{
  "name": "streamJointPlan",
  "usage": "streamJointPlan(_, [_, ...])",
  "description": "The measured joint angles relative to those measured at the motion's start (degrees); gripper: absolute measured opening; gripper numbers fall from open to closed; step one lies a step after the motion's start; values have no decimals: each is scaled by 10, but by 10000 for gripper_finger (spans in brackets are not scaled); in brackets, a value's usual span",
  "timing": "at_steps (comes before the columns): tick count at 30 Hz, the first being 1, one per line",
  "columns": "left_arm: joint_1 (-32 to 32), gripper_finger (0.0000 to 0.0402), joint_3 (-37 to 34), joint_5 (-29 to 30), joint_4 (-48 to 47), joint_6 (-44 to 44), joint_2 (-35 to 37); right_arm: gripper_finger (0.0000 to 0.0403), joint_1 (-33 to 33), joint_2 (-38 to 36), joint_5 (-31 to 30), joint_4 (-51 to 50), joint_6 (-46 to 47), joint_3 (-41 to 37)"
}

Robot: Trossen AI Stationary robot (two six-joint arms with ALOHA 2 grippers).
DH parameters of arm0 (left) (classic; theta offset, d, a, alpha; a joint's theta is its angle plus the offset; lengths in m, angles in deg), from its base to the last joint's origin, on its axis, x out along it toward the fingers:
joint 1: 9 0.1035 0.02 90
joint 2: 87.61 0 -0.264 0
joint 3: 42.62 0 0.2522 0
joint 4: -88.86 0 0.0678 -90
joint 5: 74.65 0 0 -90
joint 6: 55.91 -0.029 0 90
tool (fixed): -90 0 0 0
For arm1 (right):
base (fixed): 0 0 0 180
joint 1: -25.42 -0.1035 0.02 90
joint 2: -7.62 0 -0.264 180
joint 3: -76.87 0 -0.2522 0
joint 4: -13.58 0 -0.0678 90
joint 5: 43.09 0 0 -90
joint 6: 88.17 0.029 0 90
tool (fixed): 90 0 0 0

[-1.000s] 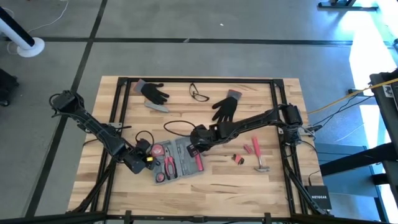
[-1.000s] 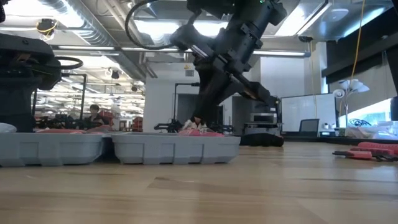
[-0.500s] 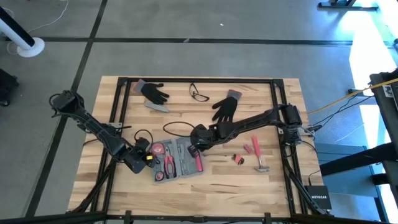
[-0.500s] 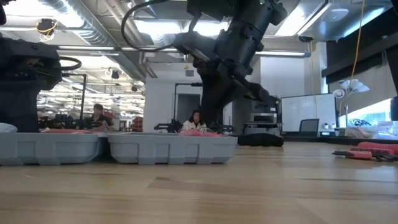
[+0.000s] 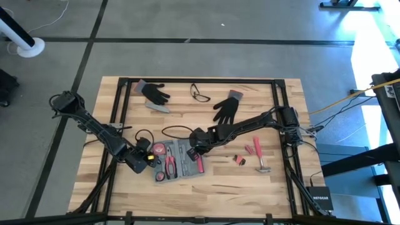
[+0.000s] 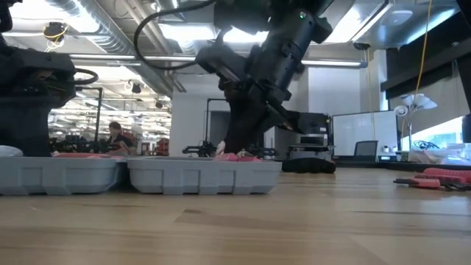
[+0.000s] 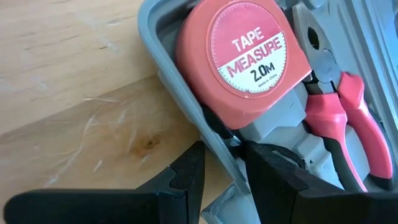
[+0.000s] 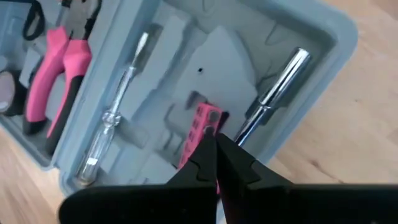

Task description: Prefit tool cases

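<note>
While left claw (image 7: 214,171) straddles the case (image 7: 186,99) wall, right claw (image 8: 214,152) hovers inside.

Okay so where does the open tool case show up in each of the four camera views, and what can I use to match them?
High view: the tool case lies lower centre, between both grippers.
Low view: its grey wall runs along the left.
Left wrist view: its rim sits between the left gripper fingers.
Right wrist view: its recesses fill the frame behind the shut right gripper.
Shared landmark: the pink pliers.
</note>
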Motion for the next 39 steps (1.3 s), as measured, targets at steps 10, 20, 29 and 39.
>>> streamJointPlan(10, [2, 106, 0, 1, -2, -7, 0, 0, 0, -1, 7, 2, -3, 0])
streamJointPlan(20, [3, 106, 0, 1, -2, -6, 0, 0, 18, -10, -6, -4, -14, 0])
streamJointPlan(29, [3, 106, 0, 1, -1, -4, 0, 0, 8, -6, -3, 10, -13, 0])
streamJointPlan(39, [3, 106, 0, 1, -1, -5, 0, 0, 9, 3, -10, 15, -12, 0])
